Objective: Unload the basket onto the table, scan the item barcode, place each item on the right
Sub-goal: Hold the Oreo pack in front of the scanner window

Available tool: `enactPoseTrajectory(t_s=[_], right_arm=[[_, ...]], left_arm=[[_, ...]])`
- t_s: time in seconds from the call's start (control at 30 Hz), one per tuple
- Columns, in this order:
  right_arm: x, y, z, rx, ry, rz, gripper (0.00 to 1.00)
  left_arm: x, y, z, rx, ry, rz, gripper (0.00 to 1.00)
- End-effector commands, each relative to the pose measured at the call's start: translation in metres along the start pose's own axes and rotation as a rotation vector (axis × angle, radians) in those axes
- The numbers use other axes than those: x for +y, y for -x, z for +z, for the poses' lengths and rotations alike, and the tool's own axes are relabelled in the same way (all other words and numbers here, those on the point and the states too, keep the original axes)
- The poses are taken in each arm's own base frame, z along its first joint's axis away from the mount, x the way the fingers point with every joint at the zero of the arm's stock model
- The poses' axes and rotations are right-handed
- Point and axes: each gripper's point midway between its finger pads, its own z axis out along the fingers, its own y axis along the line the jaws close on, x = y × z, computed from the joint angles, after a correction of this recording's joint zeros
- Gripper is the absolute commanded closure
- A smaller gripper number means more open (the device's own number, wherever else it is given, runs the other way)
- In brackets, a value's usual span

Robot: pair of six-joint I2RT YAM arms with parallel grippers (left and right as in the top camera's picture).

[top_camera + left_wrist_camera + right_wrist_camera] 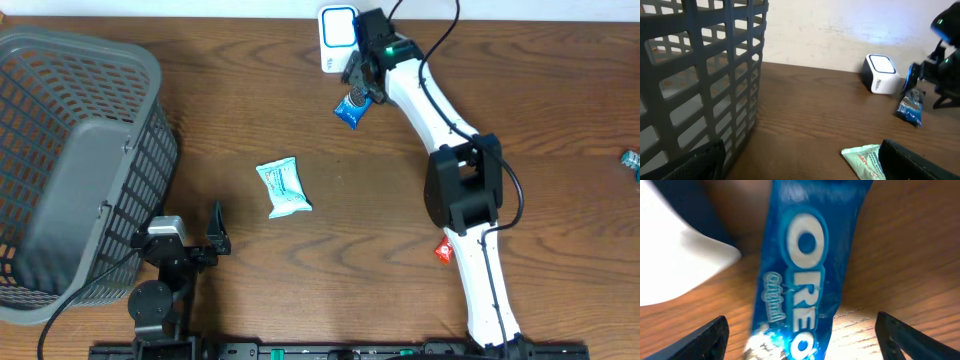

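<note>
At the far left, on the wooden table (300, 290), a gray lattice basket (80, 150), upright, also filling the left of the left wrist view. Just right of its near corner, the left gripper (182, 234), pointing toward the far edge, jaws spread wide. Further right, near the middle of the table, a green-and-white packet (284, 188), lying flat, well apart from both grippers. At the far edge, right of centre, a white scanner (338, 38), its face rimmed in blue. Just near and right of it, the blue Oreo packet (805, 265), the item for the barcode: lying flat on the wood, far end under the right gripper (360, 85). Jaws there apart, one finger (710, 337) on each side of the packet and clear of it in the wrist view. Right again, beside the near link of the right arm (480, 270), a small red packet (445, 252). At the right edge, a small teal thing (630, 160), too small to name.
</note>
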Motion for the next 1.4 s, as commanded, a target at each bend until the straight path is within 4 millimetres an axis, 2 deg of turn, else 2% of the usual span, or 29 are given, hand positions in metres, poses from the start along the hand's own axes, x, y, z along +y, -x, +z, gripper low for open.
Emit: enactPoseTrajectory(t_s=[0.0,0.1,0.13,0.23,0.3,0.47,0.7,0.97,1.1,1.23,1.37], right_arm=[[-0.013,-0.018,0.025,0.052,-0.046,0.01,0.15],[-0.019,-0.02,0.032,0.058,-0.062,0.012,0.25],[-0.02,-0.021,0.034,0.06,-0.065,0.012,0.36],[-0.023,-0.02,0.035,0.061,-0.073,0.015,0.79],[-0.022,-0.018,0.035,0.056,-0.068,0.017,0.97],[-0.011,-0.008,0.018,0.044,-0.024,0.024,0.99],[0.018,0.025,-0.035,-0.024,0.087,0.079,0.99],[0.045,0.034,-0.069,-0.077,0.146,0.073,0.98],[0.057,0.046,-0.085,-0.162,0.153,0.07,0.98],[0.074,0.065,-0.096,-0.284,0.183,0.075,0.98],[0.08,0.084,-0.095,-0.397,0.192,0.106,0.98]], left_arm=[[0.002,-0.015,0.001,0.05,0.005,-0.007,0.02],[0.002,-0.015,0.001,0.05,0.005,-0.007,0.02],[0.002,-0.015,0.001,0.05,0.005,-0.007,0.02],[0.002,-0.015,0.001,0.05,0.005,-0.007,0.02],[0.002,-0.015,0.001,0.05,0.005,-0.007,0.02],[0.002,-0.015,0.001,0.05,0.005,-0.007,0.02],[0.002,-0.015,0.001,0.05,0.005,-0.007,0.02],[0.002,-0.015,0.001,0.05,0.005,-0.007,0.02],[0.002,-0.015,0.001,0.05,0.005,-0.007,0.02],[0.002,-0.015,0.001,0.05,0.005,-0.007,0.02],[0.002,-0.016,0.001,0.051,0.005,-0.007,0.02]])
